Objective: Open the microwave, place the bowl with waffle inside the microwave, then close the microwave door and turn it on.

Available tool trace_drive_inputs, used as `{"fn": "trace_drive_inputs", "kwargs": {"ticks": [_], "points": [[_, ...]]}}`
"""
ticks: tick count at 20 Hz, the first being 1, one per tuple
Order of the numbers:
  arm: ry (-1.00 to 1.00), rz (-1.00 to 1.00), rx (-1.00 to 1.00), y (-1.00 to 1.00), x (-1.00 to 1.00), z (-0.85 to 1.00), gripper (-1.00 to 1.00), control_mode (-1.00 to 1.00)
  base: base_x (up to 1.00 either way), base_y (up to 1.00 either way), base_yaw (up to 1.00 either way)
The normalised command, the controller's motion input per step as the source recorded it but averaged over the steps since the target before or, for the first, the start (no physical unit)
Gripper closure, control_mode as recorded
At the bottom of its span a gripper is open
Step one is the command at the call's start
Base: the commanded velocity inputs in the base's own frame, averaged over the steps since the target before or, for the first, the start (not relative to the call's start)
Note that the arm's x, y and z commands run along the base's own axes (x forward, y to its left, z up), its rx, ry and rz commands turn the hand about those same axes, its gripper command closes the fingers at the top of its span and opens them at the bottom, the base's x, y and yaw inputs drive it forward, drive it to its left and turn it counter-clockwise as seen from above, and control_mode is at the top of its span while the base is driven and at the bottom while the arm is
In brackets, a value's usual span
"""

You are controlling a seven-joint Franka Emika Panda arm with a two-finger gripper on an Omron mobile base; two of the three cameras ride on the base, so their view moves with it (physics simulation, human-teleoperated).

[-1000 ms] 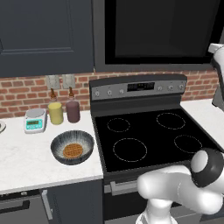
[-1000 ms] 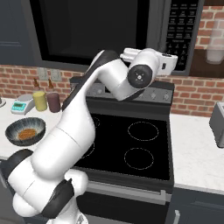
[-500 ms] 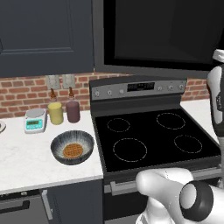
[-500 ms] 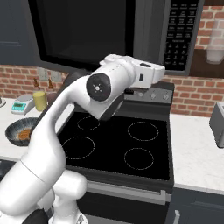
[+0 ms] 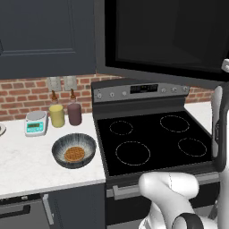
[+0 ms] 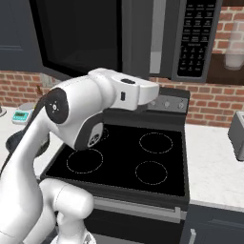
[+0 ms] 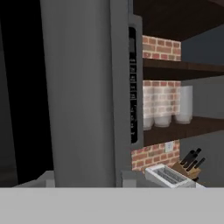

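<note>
Red brick wall (image 5: 27,91), dark cabinets (image 5: 40,36), white marble counter (image 5: 31,167).

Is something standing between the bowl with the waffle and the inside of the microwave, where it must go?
Yes, the microwave door. It has swung partly open but still covers most of the microwave front. The bowl with the waffle sits on the counter left of the stove, with nothing on top of it.
</note>
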Motion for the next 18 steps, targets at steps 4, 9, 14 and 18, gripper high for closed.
{"fn": "trace_drive_inputs", "kwargs": {"ticks": [4,9,14,18], "points": [[0.06,0.0,-0.04,0.22,-0.7,-0.03,1.0,-1.0,0.0,0.0,0.0],[0.07,0.0,-0.02,0.26,-0.76,-0.05,1.0,-1.0,0.0,0.0,0.0],[0.07,0.0,-0.02,0.27,-0.77,-0.02,1.0,-1.0,0.0,0.0,0.0],[0.05,0.0,-0.02,0.28,-0.75,-0.04,1.0,-1.0,0.0,0.0,0.0]]}}
